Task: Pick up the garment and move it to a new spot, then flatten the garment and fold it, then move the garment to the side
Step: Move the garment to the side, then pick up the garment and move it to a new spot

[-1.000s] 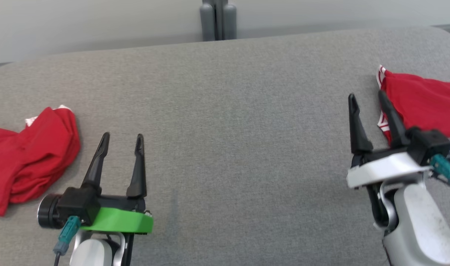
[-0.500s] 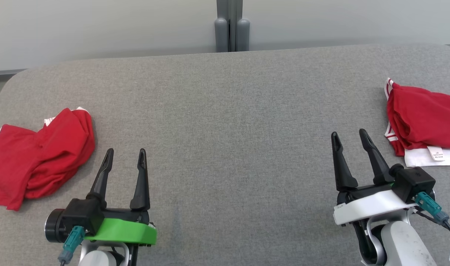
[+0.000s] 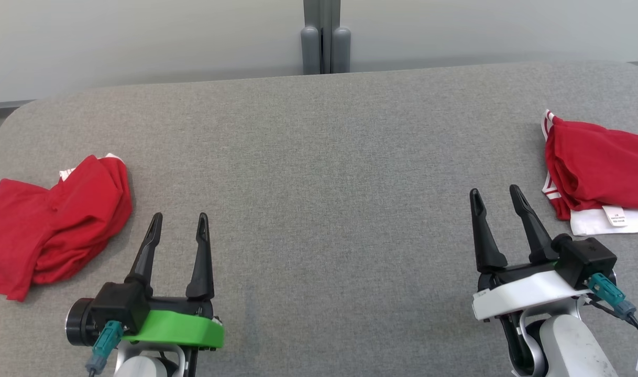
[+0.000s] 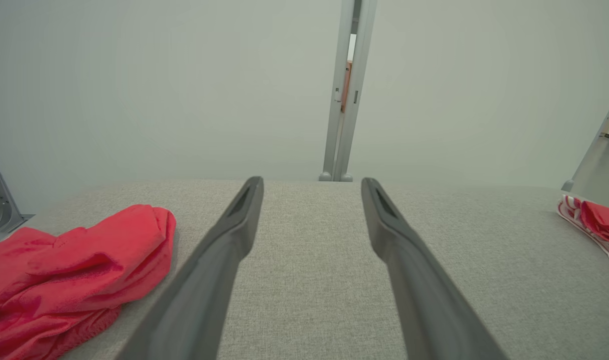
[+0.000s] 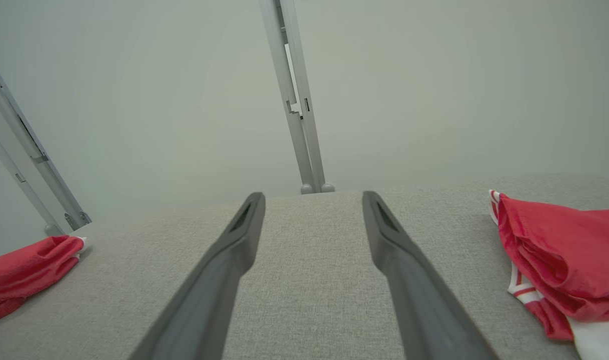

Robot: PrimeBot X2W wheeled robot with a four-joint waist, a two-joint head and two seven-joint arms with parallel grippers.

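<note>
Garment tag (image 3: 614,215) print too small, unreadable

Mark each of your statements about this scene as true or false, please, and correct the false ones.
1. The left tool is open and holds nothing. True.
2. The right tool is shut on a garment. False: it is open and empty, apart from the right garment.
3. A red garment lies near each end of the grey table. True.
4. The left garment is spread flat. False: it lies crumpled in a heap.
5. The right garment shows a white label. True.
</note>
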